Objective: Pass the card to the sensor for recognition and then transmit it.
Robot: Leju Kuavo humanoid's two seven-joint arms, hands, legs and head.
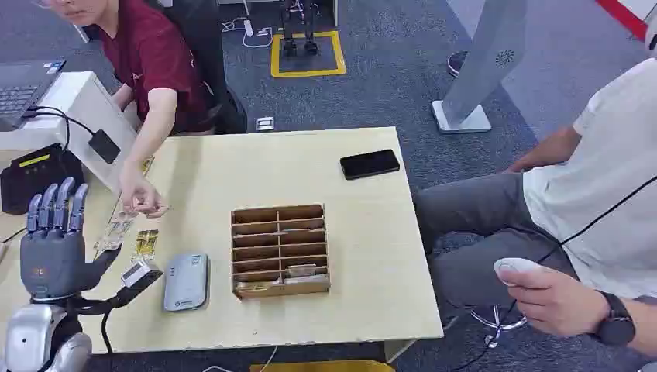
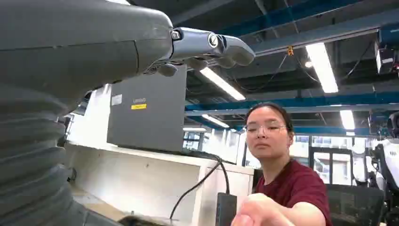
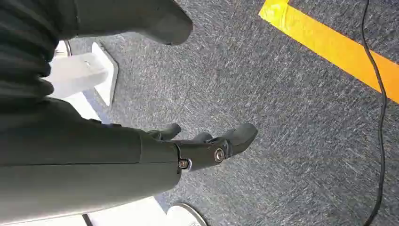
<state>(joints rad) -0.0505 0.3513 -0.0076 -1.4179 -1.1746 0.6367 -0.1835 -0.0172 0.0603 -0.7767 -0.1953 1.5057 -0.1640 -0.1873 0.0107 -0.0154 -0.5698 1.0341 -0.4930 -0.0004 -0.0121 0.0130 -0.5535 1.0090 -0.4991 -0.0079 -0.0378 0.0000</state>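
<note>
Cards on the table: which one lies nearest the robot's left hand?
The clear, silvery patterned card at the tip of the left hand's thumb; the gold-patterned cards lie farther off.

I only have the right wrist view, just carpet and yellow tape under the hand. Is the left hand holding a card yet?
Observer: No. The left hand is upright at the table's left side, fingers apart, holding nothing.
Operator: Where are the cards?
Observer: The cards lie flat on the table just ahead of that hand, with a person's hand at their far end.
Operator: And the sensor?
Observer: The grey sensor lies between the cards and a wooden slotted box.
</note>
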